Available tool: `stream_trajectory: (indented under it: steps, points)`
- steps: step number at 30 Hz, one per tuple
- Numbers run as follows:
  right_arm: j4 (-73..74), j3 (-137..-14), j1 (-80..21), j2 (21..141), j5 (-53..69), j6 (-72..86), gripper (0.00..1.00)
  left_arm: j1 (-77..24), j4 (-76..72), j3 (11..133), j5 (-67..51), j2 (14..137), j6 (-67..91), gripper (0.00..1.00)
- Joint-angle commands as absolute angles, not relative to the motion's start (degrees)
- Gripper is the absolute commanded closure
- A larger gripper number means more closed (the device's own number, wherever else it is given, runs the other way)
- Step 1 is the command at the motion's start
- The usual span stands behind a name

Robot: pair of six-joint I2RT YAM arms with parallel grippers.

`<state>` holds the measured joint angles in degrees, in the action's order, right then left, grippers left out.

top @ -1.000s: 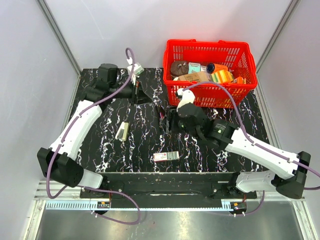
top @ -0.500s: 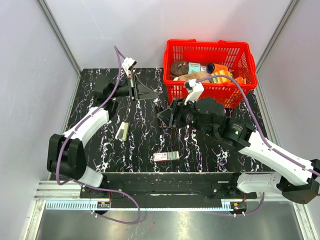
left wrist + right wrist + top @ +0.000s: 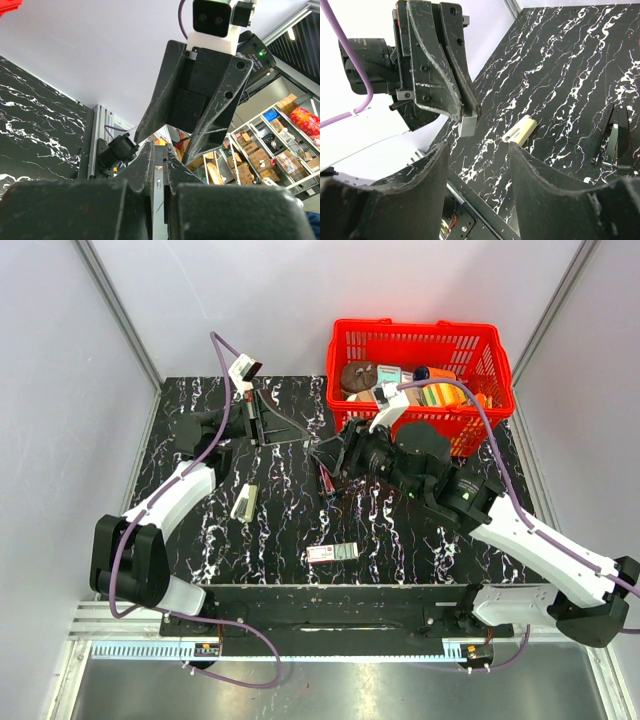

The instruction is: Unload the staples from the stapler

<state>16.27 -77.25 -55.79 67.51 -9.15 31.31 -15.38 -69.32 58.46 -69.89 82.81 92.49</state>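
Note:
The slim black stapler (image 3: 326,478) with its red inner part lies open on the black marbled table (image 3: 200,540); it also shows in the right wrist view (image 3: 616,137). My left gripper (image 3: 302,433) hangs above the table's far middle, shut on a small grey staple strip (image 3: 468,125), seen between its fingers in its own view (image 3: 160,170). My right gripper (image 3: 322,460) is open and empty, above the stapler and facing the left gripper (image 3: 470,111) from close by. Its open fingers (image 3: 220,105) fill the left wrist view.
A cream-beige oblong object (image 3: 243,502) lies left of centre, also seen in the right wrist view (image 3: 520,131). A small red-white-grey box (image 3: 333,553) lies near the front edge. A red basket (image 3: 500,360) of groceries stands at the back right.
My right gripper has lifted from the stapler and moved back toward the left gripper. My left wrist has risen and swung leftward, its fingertips staying near the same spot.

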Motion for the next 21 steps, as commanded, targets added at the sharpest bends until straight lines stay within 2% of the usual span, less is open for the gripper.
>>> stream_trajectory:
  steps: [1, 12, 21]
  points:
    - [11.08, -79.89, -54.76, 68.73, -6.77, 31.73, 0.44, -15.29, -73.39, 58.45, -68.64, 81.04, 93.60, 1.00]
    - [6.77, -77.79, -53.35, 70.58, -3.96, 33.92, 0.46, -15.21, -72.33, 58.18, -68.91, 80.60, 92.81, 1.00]
    - [5.10, -76.99, -52.73, 71.63, -1.94, 34.80, 0.56, -15.21, -70.84, 58.10, -68.99, 79.98, 91.58, 1.00]
